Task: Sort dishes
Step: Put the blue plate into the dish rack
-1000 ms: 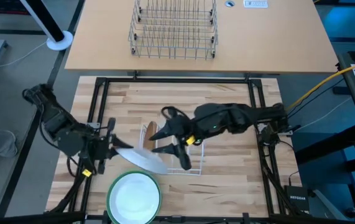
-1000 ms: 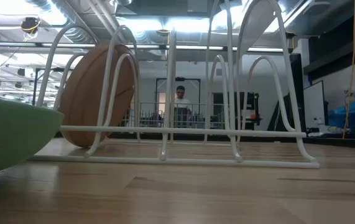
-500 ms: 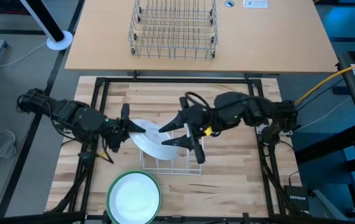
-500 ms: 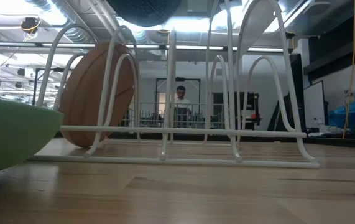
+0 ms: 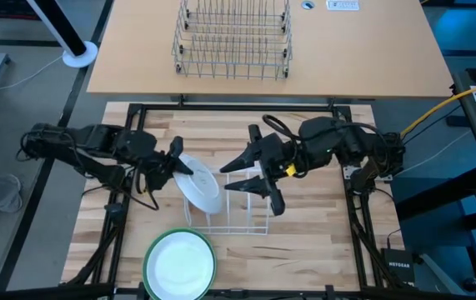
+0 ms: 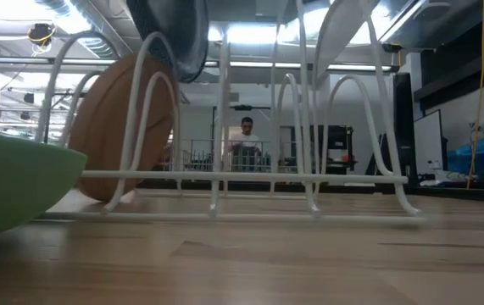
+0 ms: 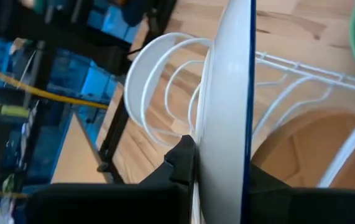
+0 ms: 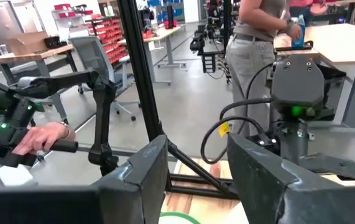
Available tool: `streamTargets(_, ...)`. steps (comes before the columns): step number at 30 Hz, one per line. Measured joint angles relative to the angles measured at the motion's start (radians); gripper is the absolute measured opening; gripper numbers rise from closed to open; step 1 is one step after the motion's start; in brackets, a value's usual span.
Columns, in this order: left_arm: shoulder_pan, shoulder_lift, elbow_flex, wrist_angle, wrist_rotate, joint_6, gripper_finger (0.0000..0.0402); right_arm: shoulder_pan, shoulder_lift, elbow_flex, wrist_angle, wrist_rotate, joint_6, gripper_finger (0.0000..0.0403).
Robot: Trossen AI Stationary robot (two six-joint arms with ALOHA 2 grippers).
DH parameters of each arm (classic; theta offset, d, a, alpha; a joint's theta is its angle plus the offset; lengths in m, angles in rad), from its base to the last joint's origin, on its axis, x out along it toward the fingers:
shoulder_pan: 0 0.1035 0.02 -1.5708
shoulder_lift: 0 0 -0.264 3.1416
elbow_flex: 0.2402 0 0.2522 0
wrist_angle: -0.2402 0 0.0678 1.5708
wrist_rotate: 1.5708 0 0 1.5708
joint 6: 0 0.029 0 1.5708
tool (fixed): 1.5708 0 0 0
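Observation:
My left gripper (image 5: 177, 164) is shut on a plate (image 5: 202, 188) that is white on top and dark blue underneath. It holds the plate tilted on edge over the left end of the white wire rack (image 5: 242, 208). In the low view the plate's dark lower rim (image 6: 174, 38) dips among the tops of the rack's loops. The tan-brown plate (image 6: 114, 127) stands on edge in the rack's left slot. My right gripper (image 5: 254, 173) is open and empty above the rack's right half. A green plate (image 5: 179, 262) with a white inside lies flat near the front edge. My left gripper pinches the plate's rim (image 7: 227, 155) between its two fingers, one finger (image 7: 180, 163) on the white face and the other on the dark blue back. The fingers slant down from the table's left. The plate stands tilted on edge, lifted; whether it touches the rack I cannot tell.
A larger grey wire basket (image 5: 233, 37) stands on the far table. The dark frame rails (image 5: 129, 142) run along both sides of the wooden top. A person (image 8: 258, 43) stands in the room beyond, and another shows behind the rack (image 6: 243, 144).
My left gripper has carried the plate from beside the green plate down and toward the table's right and far side, tipping it from nearly flat onto its edge over the rack. My right gripper has drawn back toward the right. The rack has slid a little.

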Motion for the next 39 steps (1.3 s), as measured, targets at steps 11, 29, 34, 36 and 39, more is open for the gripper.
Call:
streamTargets(11, 0.091, 0.121, 0.0, -0.043, 0.031, 0.173, 0.0021, 0.0, 0.017, -0.053, -0.242, 0.376, 0.052, 0.017)
streamTargets(29, 0.092, 0.31, -0.001, -0.029, 0.04, 0.32, 0.0021, 0.0, 0.049, -0.493, -0.351, 0.694, 0.482, 0.0169)
streamTargets(34, 0.092, 0.335, 0.002, -0.022, 0.042, 0.321, 0.0024, 0.0, 0.049, -0.598, -0.335, 0.727, 0.558, 0.0169)
streamTargets(36, 0.092, 0.345, 0.004, -0.011, 0.042, 0.323, 0.0029, 0.0, 0.048, -0.632, -0.303, 0.733, 0.578, 0.0169)
streamTargets(39, 0.091, 0.356, 0.004, 0.011, 0.043, 0.321, 0.0029, 0.0, 0.047, -0.67, -0.287, 0.747, 0.58, 0.0169)
